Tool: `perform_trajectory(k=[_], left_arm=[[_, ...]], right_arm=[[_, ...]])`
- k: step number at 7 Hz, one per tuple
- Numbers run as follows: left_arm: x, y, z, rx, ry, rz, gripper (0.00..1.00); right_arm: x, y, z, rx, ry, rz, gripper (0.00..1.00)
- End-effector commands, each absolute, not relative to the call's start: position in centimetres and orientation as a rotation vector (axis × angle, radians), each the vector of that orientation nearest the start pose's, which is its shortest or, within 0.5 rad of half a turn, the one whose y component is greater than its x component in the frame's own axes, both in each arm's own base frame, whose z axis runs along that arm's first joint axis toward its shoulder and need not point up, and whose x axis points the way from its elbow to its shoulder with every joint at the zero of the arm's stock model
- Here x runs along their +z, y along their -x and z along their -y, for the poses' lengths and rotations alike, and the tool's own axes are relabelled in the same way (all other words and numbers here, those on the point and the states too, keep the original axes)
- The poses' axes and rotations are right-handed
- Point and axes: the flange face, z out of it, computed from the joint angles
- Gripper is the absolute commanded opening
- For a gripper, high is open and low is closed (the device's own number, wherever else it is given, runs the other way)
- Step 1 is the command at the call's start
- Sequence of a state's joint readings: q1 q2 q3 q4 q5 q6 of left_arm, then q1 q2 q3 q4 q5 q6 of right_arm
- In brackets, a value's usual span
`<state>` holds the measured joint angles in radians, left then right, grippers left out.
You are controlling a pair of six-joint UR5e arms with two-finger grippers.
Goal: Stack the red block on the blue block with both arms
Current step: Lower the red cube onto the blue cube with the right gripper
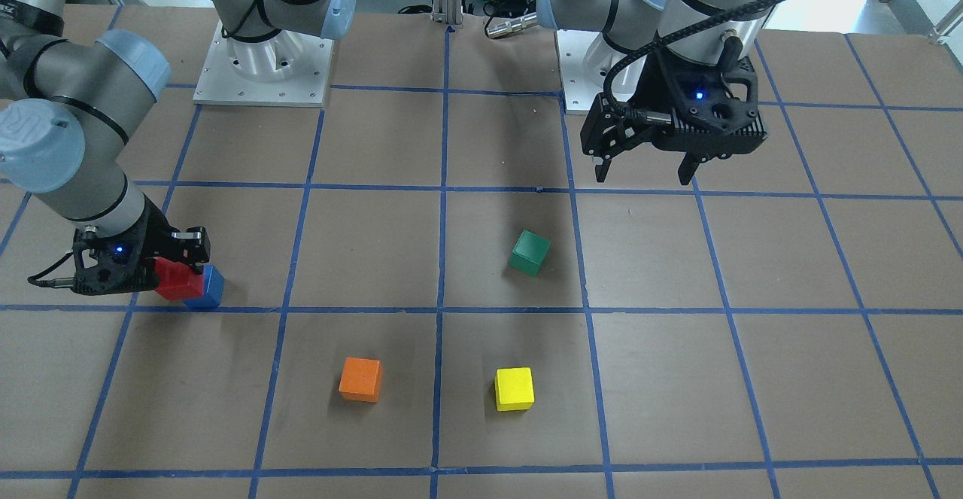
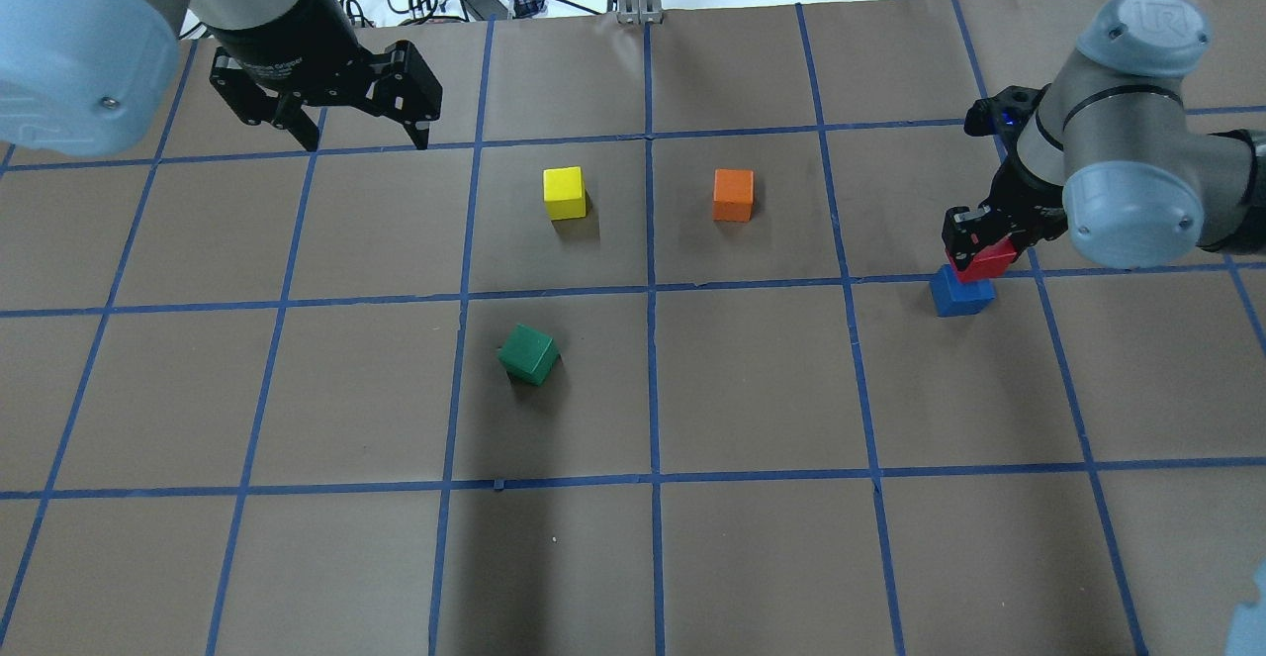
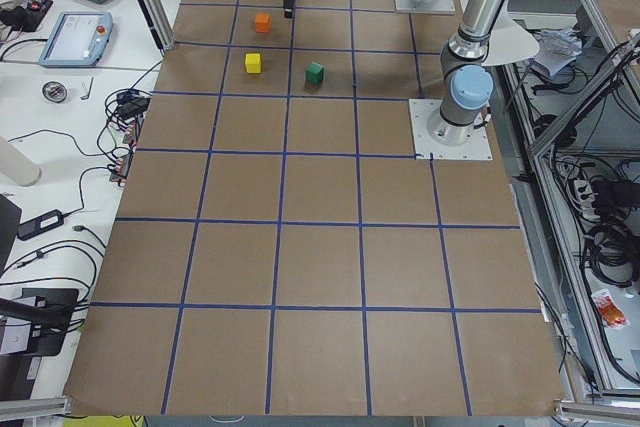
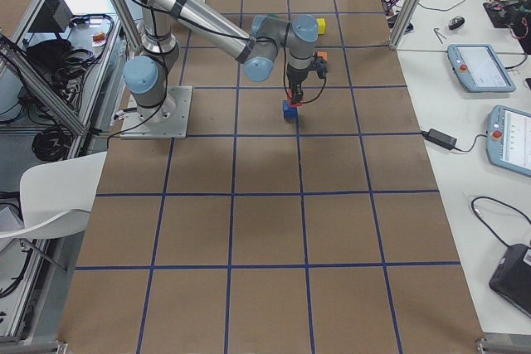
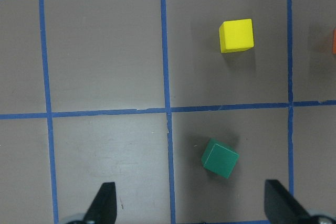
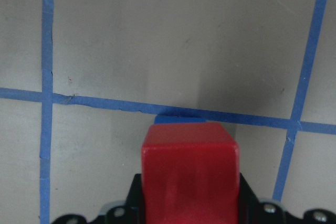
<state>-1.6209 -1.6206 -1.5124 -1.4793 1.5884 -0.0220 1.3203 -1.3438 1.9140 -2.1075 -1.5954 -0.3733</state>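
Red block (image 2: 985, 265) — in down-pointing right end effector (image 2: 979, 246) — over blue block (image 2: 959, 298).

A raised "UR" mark stands on the top light-blue joint cap (image 2: 1147, 18) of the right arm (image 2: 1137, 141), near the table's (image 2: 692, 557) right edge in the overhead view. The front-facing view shows what looks like the same mark, fainter, on another cap (image 1: 22, 130) of that arm. A line of small white lettering runs along the black body of the left gripper (image 2: 366, 140). Its last word looks like "Gripper", and the rest is too small to read.
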Motion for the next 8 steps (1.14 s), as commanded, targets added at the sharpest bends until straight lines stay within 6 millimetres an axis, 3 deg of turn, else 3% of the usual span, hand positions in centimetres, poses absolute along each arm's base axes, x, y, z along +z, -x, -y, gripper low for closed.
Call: perform_trajectory(k=[1, 3, 7, 8], left_arm=[[50.14, 15.69, 51.51, -0.157, -0.042, -3.123, 1.00], [50.14, 15.79, 51.48, -0.157, -0.044, -3.124, 1.00], [50.26, 15.79, 51.46, -0.164, -0.042, -3.124, 1.00], [50.29, 15.79, 51.30, -0.159, -0.042, -3.126, 1.00]], right_arm=[[26.14, 0.32, 53.76, 0.070, 0.187, -3.148, 0.00], [25.78, 0.18, 53.51, 0.079, 0.187, -3.146, 0.00], [25.56, 0.29, 53.40, 0.092, 0.183, -3.150, 0.25], [25.38, 0.24, 53.20, 0.098, 0.183, -3.149, 0.36]])
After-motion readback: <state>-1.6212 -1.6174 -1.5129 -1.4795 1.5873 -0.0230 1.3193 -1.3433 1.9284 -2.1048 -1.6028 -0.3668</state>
